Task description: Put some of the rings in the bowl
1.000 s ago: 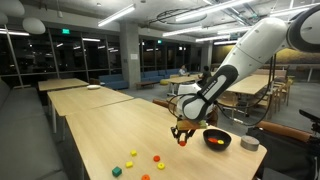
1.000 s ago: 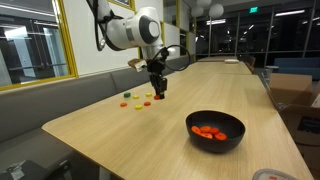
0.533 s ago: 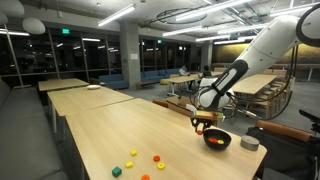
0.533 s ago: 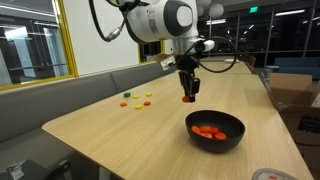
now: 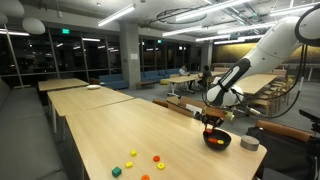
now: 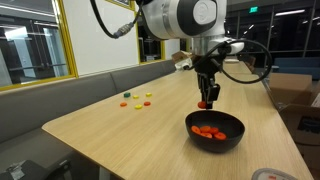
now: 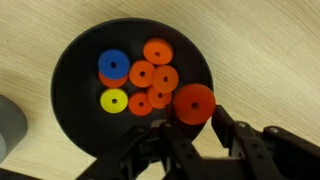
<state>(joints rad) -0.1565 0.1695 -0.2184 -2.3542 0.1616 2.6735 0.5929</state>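
My gripper (image 7: 195,118) is shut on a red ring (image 7: 194,103), which I hold just above the black bowl (image 7: 80,115) near its rim. Inside the bowl lie several orange rings (image 7: 158,52) along with one blue (image 7: 113,65) and one yellow piece (image 7: 114,101). In both exterior views the gripper (image 5: 212,121) (image 6: 205,99) hangs over the bowl (image 5: 217,144) (image 6: 212,144), the red ring (image 6: 203,104) at its fingertips. Several loose rings (image 5: 157,157) (image 6: 138,100) lie on the wooden table, well away from the bowl.
A grey round container (image 5: 250,144) (image 7: 5,122) stands close beside the bowl, near the table's edge. A long wooden table (image 5: 110,130) carries everything. A bench runs along one side of the table (image 6: 40,105), and more tables and chairs stand behind.
The arm has swung from near the loose pieces across the table to a spot over the bowl, carrying the red ring. The jaws stayed shut throughout.
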